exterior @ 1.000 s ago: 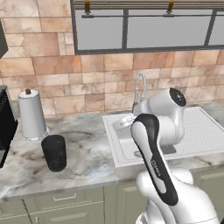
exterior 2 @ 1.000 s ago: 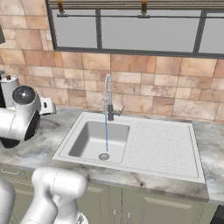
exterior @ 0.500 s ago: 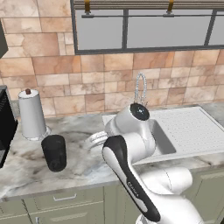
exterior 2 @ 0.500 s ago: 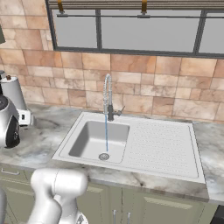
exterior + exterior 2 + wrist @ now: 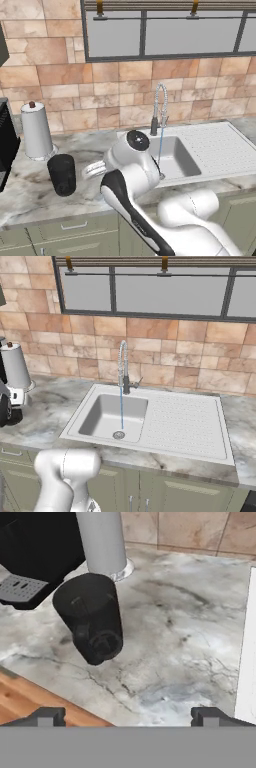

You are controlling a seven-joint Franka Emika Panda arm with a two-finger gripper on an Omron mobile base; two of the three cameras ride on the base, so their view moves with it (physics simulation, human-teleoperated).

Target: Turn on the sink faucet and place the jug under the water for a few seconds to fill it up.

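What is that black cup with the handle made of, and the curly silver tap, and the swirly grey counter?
The matte black cylindrical jug looks like dull plastic or glazeless ceramic: no shine, so hard to say which. The tall arched chrome faucet looks like polished metal, bright with a coiled spring neck. The grey veined countertop looks like smooth marble or stone, judging by its cloudy streaks.

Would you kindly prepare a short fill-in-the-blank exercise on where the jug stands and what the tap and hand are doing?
1. The jug stands on the counter directly in front of the ____ roll.
2. Water falls from the sink faucet into the ____.
3. The hand has its fingers spread ____, holding nothing.

Missing words: paper towel; sink; open
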